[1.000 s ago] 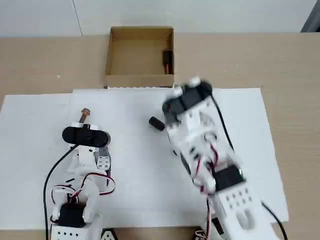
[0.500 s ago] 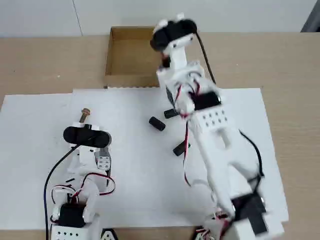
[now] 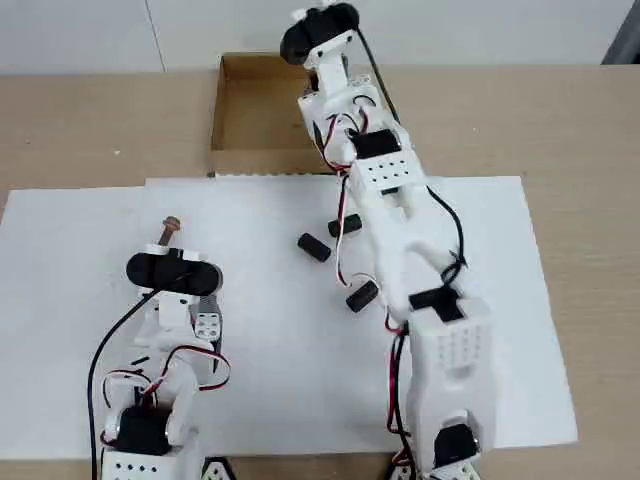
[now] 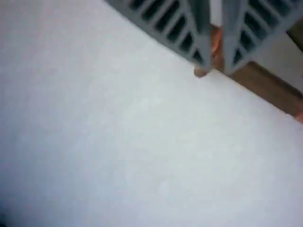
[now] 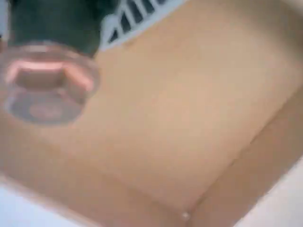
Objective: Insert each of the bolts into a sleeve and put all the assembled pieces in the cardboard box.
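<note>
Release looks close: the right end effector (image 5: 61, 26) hangs over the cardboard box (image 3: 270, 160) at 12 o'clock on the bench (image 3: 80, 120), gripping an assembled piece (image 5: 47, 85), likely to drop it inside. The left end effector (image 4: 215, 54), at 8 o'clock, is closed on a bolt (image 3: 170, 228), probably awaiting 1 of 3 loose sleeves (image 3: 313, 247); the right arm (image 3: 400, 200) hides part of the box.

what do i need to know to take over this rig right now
Left gripper: shut on a bolt, low over the white paper.
Right gripper: shut on an assembled piece, above the cardboard box floor.
Three loose sleeves lie on the paper.
Done: two pieces assembled, one in the box, one held above it.
Left: release it, sleeve the held bolt, box that too.
</note>
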Available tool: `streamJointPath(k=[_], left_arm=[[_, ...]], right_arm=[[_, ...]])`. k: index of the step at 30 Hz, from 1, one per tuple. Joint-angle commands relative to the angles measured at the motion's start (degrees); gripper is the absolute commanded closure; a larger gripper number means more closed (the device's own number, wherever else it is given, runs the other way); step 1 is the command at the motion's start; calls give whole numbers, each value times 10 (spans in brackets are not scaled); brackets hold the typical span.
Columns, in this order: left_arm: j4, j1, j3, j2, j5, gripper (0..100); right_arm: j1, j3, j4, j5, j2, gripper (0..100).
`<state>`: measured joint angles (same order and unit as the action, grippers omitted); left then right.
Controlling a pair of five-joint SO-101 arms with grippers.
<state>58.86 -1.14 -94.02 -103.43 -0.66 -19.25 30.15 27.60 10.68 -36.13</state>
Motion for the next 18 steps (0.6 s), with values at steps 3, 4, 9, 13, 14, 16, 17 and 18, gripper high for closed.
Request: streamJointPath(k=[3, 4, 9, 13, 14, 16, 17, 18], left_arm=[[1, 2, 2, -4, 4, 994], [1, 2, 2, -4, 4, 994], [1, 2, 2, -4, 4, 994], [1, 2, 2, -4, 4, 994], [1, 2, 2, -4, 4, 994], [1, 2, 2, -4, 4, 994], [1, 2, 2, -4, 4, 994], [1, 2, 2, -4, 4, 994]], right_arm=[[-15, 99, -28, 38, -63, 989], [-19, 107, -28, 38, -72, 989], [-30, 118, -26, 39, -96, 886], [-35, 120, 3, 38, -99, 855], [-35, 120, 4, 38, -98, 859], [-35, 120, 4, 38, -97, 866], [-36, 120, 4, 38, -96, 864], [-36, 120, 5, 38, -96, 864]])
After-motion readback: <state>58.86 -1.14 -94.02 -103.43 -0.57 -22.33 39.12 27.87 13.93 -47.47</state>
